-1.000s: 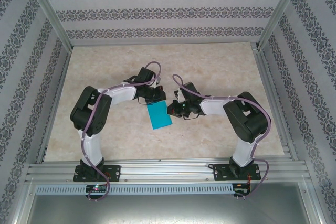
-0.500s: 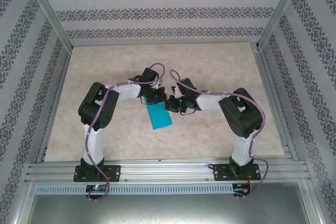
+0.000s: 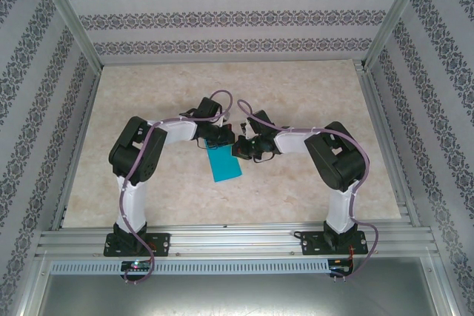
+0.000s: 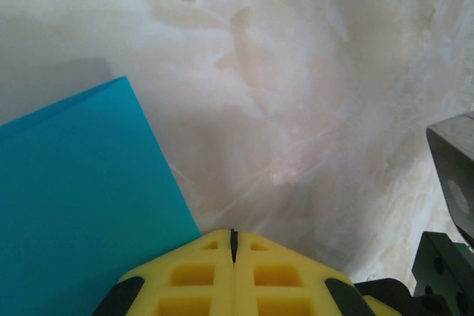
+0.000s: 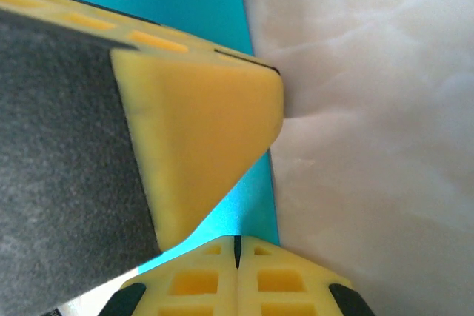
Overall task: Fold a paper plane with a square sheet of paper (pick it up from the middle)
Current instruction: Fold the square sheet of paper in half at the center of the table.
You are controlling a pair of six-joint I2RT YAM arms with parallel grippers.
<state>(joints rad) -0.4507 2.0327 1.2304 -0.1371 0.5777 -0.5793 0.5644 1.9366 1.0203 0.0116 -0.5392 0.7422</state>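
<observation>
The teal-blue sheet of paper [image 3: 225, 165] lies flat on the marbled table [image 3: 311, 94] between the arms and looks oblong from above. My left gripper [image 3: 221, 142] is nearly shut at its far end; in the left wrist view its tips [image 4: 233, 236] sit at the paper's right edge. My right gripper [image 3: 238, 150] is shut at the sheet's far right edge. In the right wrist view its tips [image 5: 237, 243] rest over the paper [image 5: 255, 194], close to the left gripper's yellow finger [image 5: 200, 123]. The left jaws are most likely stopped on the paper's edge; nothing shows between the right jaws. No paper plane is in view.
Metal frame posts [image 3: 67, 12] and patterned walls [image 3: 229, 20] close in the table on three sides. An aluminium rail [image 3: 237, 238] runs along the near edge by the arm bases. The right arm's dark body [image 4: 452, 183] shows at the right of the left wrist view.
Both arms have edged inward, bringing the two grippers slightly closer together over the paper's far end. The paper has barely shifted. Little moved in the last half second.
</observation>
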